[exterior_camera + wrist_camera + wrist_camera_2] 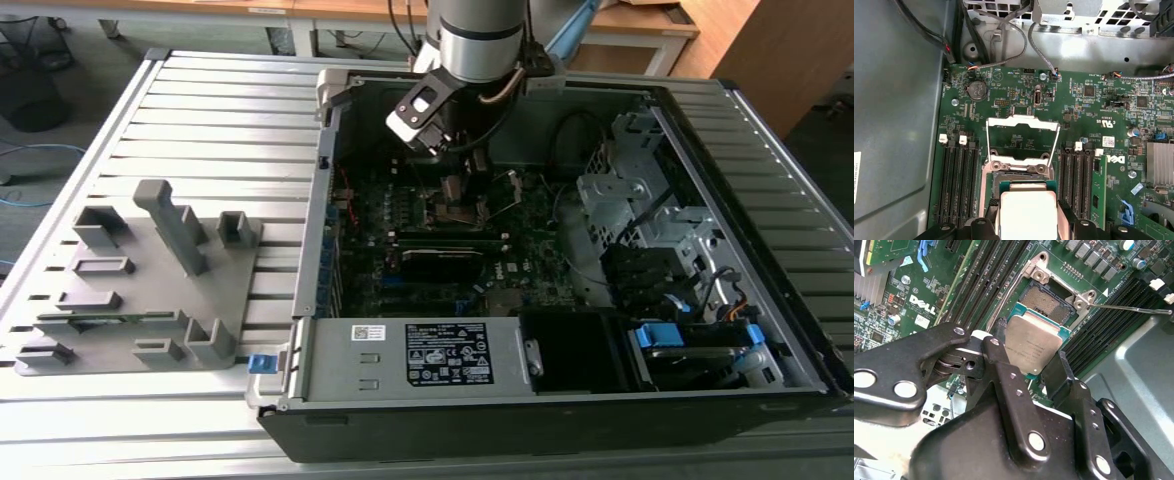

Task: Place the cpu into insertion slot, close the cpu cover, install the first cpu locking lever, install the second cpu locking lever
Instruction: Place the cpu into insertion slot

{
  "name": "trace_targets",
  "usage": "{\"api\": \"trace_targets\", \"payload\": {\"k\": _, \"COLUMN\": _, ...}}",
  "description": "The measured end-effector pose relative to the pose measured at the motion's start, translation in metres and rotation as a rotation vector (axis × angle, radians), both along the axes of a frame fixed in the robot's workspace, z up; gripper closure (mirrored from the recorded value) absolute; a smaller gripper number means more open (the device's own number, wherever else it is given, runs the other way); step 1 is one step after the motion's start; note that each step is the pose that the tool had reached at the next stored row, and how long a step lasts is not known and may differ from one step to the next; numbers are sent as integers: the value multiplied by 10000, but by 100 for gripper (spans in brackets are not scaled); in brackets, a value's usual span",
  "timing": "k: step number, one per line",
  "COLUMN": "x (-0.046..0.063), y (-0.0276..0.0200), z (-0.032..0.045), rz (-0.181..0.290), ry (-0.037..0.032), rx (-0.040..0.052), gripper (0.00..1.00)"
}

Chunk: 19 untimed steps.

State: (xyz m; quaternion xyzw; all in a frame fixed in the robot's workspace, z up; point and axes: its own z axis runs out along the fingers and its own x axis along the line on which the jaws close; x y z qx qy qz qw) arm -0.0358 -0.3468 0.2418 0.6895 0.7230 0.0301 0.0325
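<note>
Your way down to the insertion slot is open from above, apart from the cpu clamped in the gripper just over it. The raised cpu cover stands along one edge of the slot, a thin locking lever juts out sideways, and memory slots crowd two sides. The grey case wall rises beyond one row, and loose cables lie past the cover.
</note>
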Motion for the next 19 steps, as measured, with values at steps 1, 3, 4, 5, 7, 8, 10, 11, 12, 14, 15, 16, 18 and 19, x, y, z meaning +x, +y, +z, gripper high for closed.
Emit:
{"api": "trace_targets", "payload": {"k": 1, "x": 0, "y": 0, "z": -1, "rz": 0, "ry": 0, "rx": -1, "gripper": 46}}
{"api": "trace_targets", "payload": {"k": 3, "x": 0, "y": 0, "z": -2, "rz": 0, "ry": 0, "rx": -1, "gripper": 46}}
{"api": "trace_targets", "payload": {"k": 4, "x": 0, "y": 0, "z": -3, "rz": 0, "ry": 0, "rx": -1, "gripper": 46}}
{"api": "trace_targets", "payload": {"k": 5, "x": 0, "y": 0, "z": -3, "rz": 0, "ry": 0, "rx": 0, "gripper": 46}}
{"api": "trace_targets", "payload": {"k": 7, "x": 0, "y": 0, "z": -4, "rz": 0, "ry": 0, "rx": 0, "gripper": 46}}
{"api": "trace_targets", "payload": {"k": 8, "x": 0, "y": 0, "z": -5, "rz": 0, "ry": 0, "rx": 0, "gripper": 46}}
{"api": "trace_targets", "payload": {"k": 10, "x": 0, "y": 0, "z": -12, "rz": 0, "ry": -2, "rx": 4, "gripper": 46}}
{"api": "trace_targets", "payload": {"k": 11, "x": 0, "y": 0, "z": -15, "rz": 0, "ry": -1, "rx": 1, "gripper": 46}}
{"api": "trace_targets", "payload": {"k": 12, "x": 0, "y": 0, "z": -18, "rz": 0, "ry": 0, "rx": 1, "gripper": 46}}
{"api": "trace_targets", "payload": {"k": 14, "x": 0, "y": 0, "z": -19, "rz": 0, "ry": 0, "rx": 0, "gripper": 46}}
{"api": "trace_targets", "payload": {"k": 15, "x": 0, "y": 0, "z": -22, "rz": 0, "ry": -1, "rx": 0, "gripper": 46}}
{"api": "trace_targets", "payload": {"k": 16, "x": 0, "y": 0, "z": -24, "rz": -1, "ry": -2, "rx": 2, "gripper": 46}}
{"api": "trace_targets", "payload": {"k": 18, "x": 0, "y": 0, "z": -29, "rz": 0, "ry": -2, "rx": 4, "gripper": 46}}
{"api": "trace_targets", "payload": {"k": 19, "x": 0, "y": 0, "z": -32, "rz": 0, "ry": -2, "rx": 2, "gripper": 46}}
